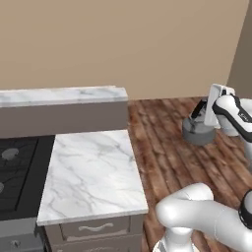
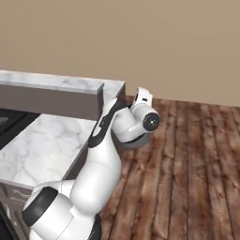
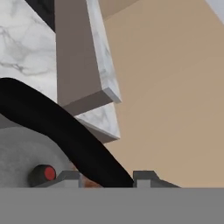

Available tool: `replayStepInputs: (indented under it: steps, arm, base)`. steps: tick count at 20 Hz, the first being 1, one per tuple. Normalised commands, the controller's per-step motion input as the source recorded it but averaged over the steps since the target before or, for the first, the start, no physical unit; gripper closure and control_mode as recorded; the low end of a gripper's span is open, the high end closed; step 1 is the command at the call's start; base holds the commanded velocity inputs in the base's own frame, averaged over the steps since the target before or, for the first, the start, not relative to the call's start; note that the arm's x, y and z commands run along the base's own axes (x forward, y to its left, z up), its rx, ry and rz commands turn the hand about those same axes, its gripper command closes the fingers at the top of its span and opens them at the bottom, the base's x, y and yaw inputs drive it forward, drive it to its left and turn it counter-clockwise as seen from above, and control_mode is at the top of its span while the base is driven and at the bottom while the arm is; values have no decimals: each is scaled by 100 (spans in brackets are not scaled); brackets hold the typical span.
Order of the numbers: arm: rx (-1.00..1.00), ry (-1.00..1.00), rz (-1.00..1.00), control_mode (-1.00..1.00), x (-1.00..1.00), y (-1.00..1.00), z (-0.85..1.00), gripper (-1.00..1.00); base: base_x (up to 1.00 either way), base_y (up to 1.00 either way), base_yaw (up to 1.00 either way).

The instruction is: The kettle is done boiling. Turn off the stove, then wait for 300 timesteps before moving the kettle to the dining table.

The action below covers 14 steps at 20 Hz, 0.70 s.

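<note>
Kettle (image 1: 198, 132) hangs from the tool (image 3: 107, 177) out past the counter (image 1: 93, 172), over the wood floor (image 1: 167, 147), well apart from the stove (image 1: 17, 172) at the far left of the left base view. It is off its burner and in the air, so the carry toward the dining table is judged to be under way; that table cannot be made out in these pictures. The arm is stretched out and bent so the load rides level below the wrist, likely to keep it from tipping.

The hand view settles the grip: the two fingertips (image 3: 70, 177) sit either side of the black handle (image 3: 65, 131), closed on it, with the grey lid and its red-tipped knob (image 3: 43, 173) just below. Neither base view shows that contact. The left base view gives the grey body under the wrist, plus the raised ledge (image 1: 64, 95) and burners. In the right base view the arm covers most of the kettle, leaving a grey rim (image 2: 138, 142) below the wrist.
</note>
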Motion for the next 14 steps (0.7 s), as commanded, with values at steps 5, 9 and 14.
replayStepInputs:
  steps: [5, 9, 14]
  arm:
    - [0, 0, 0, 100, 0, 0, 0, 100]
    - [0, 0, 0, 100, 0, 0, 0, 100]
    - [0, 0, 0, 100, 0, 0, 0, 100]
  base:
    - [38, -63, 18]
    - [12, -85, 16]
    - [2, -95, 13]
